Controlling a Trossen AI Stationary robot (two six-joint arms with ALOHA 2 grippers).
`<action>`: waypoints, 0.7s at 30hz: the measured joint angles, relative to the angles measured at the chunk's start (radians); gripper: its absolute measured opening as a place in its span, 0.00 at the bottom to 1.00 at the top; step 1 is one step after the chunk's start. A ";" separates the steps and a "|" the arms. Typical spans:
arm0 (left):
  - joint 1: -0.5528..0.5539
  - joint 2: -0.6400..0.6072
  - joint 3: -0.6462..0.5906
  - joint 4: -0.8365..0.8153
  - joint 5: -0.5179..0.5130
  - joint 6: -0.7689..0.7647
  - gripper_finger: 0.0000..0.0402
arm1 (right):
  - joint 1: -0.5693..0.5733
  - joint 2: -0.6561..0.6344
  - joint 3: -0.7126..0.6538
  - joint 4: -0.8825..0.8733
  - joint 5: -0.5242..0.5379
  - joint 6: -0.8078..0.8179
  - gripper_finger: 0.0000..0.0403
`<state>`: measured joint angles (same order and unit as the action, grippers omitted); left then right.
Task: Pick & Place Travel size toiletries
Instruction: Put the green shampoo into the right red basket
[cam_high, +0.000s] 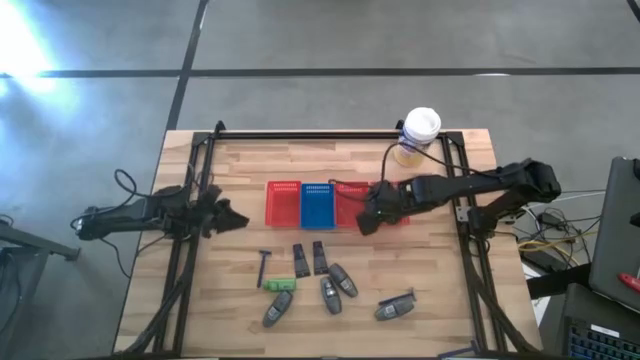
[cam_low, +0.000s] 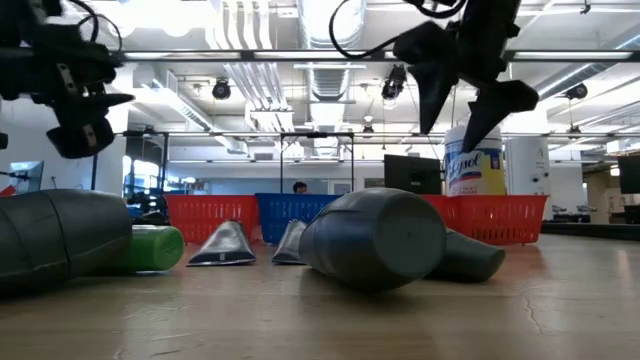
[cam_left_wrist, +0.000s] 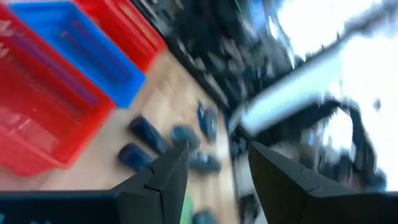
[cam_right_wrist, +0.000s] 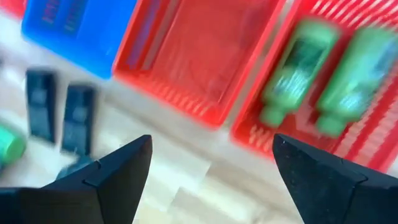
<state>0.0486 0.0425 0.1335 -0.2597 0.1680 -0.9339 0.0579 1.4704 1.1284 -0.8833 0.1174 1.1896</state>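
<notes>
Two green bottles (cam_right_wrist: 317, 74) lie in a red basket (cam_right_wrist: 261, 134); right gripper (cam_right_wrist: 208, 180) fingers apart; left gripper (cam_left_wrist: 214, 180) likewise.

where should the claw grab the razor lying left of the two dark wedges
Grip the razor across its thin handle, coming straight down from above. It lies flat on the table, handle running front to back, with bare wood on both sides for the fingers.

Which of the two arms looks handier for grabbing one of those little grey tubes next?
Probably the right. Its gripper hangs open by the red basket, just behind the grey tubes. The left gripper, also open, sits at the table's left side, somewhat farther off.
</notes>
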 joint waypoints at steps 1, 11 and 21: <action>0.000 -0.001 -0.004 0.002 -0.002 -0.048 0.43 | 0.014 0.000 0.004 0.000 -0.007 0.010 0.83; -0.023 0.188 0.027 -0.059 0.288 -0.009 0.43 | 0.099 -0.001 0.028 -0.062 -0.019 0.044 0.87; -0.212 0.606 0.305 -0.099 0.088 0.488 0.43 | 0.142 -0.005 0.028 -0.086 -0.045 -0.071 0.82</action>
<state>-0.1638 0.6488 0.4381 -0.3584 0.2561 -0.4455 0.1998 1.4651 1.1561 -0.9695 0.0720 1.1181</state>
